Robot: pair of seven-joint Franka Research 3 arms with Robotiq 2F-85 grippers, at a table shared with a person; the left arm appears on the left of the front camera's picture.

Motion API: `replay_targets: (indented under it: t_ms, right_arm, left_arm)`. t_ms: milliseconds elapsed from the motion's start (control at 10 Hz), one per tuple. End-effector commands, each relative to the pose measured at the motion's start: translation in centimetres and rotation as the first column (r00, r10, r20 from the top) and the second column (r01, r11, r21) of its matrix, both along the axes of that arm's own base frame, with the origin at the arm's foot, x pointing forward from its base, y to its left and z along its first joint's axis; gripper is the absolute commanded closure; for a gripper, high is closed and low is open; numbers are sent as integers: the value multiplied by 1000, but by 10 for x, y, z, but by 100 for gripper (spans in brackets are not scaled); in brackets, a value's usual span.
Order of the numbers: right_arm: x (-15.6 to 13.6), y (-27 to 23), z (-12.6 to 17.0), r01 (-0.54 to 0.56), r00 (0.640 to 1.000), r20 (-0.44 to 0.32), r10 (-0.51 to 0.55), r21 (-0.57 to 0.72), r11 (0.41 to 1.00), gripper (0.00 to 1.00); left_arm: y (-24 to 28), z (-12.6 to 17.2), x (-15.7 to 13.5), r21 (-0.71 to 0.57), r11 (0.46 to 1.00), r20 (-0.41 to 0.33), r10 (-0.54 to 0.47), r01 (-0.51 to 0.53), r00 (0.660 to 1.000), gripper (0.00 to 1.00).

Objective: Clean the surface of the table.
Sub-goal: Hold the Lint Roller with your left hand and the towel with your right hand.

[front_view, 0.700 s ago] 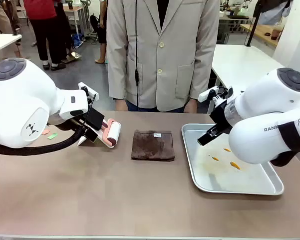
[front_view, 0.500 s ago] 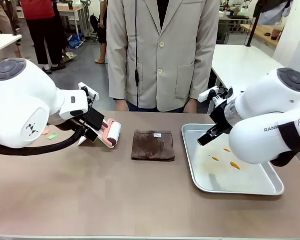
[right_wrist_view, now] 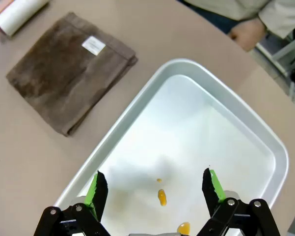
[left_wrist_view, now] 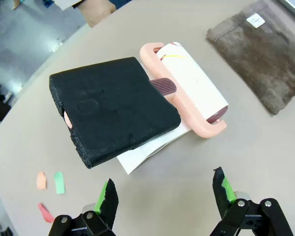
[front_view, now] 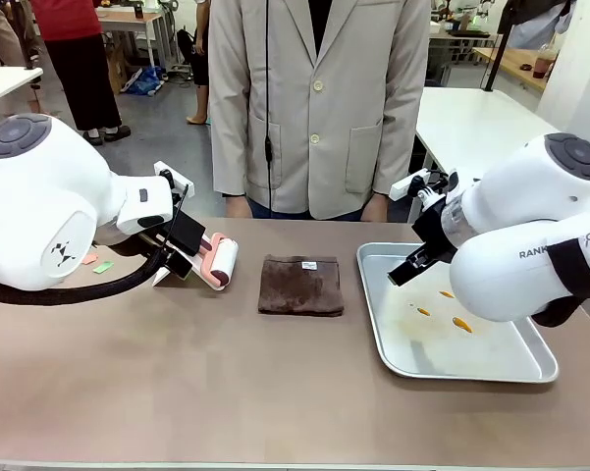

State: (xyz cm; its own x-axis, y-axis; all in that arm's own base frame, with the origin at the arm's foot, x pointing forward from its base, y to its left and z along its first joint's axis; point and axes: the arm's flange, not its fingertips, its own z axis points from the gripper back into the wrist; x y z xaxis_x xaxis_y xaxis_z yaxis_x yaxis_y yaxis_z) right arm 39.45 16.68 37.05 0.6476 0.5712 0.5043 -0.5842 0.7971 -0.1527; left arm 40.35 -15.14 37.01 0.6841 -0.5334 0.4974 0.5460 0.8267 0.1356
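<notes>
The taupe-brown table (front_view: pixel 226 383) spans the front view. On it lie a folded brown cloth (front_view: pixel 300 285), a pink lint roller (front_view: pixel 221 263) and a black foam block (front_view: pixel 186 233). My left gripper (front_view: pixel 174 258) hovers open just above the block (left_wrist_view: pixel 113 108), which rests over the roller's handle (left_wrist_view: pixel 163 86). My right gripper (front_view: pixel 410 268) hangs open over the silver tray (front_view: pixel 373 294) and holds nothing. Orange drops (right_wrist_view: pixel 161 197) stain the tray floor between its fingers (right_wrist_view: pixel 97 189).
Small coloured paper scraps (left_wrist_view: pixel 59 182) lie on the table left of the block. A white sheet (left_wrist_view: pixel 142 155) sits under the roller. A person in a beige jacket (front_view: pixel 319 108) stands at the far edge, one hand (right_wrist_view: pixel 245 33) near the tray's corner.
Neither arm and nothing on the table has moved. A person in the background walked a little.
</notes>
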Motion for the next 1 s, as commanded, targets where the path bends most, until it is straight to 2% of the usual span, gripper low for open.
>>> replay_targets:
  t_ms: [0, 500, 700, 900]
  right_arm:
    - [0, 0, 0, 0, 1000, 0, 0, 1, 1000, 0]
    - [-9, -3, 9, -32, 999, -15, 32, -4, 999, 0]
    - [-26, -13, 32, -30, 996, -83, 31, 5, 1000, 0]
    - [-51, -36, 63, -8, 991, -133, 19, 81, 997, 0]
  left_arm:
    - [0, 0, 0, 0, 1000, 0, -1, 1, 1000, 0]
    - [-2, 7, -5, -3, 1000, -8, -7, 7, 1000, 0]
    - [5, 34, -24, -5, 1000, -35, -27, 27, 999, 0]
    - [21, 73, -51, -57, 998, -63, -37, 34, 997, 0]
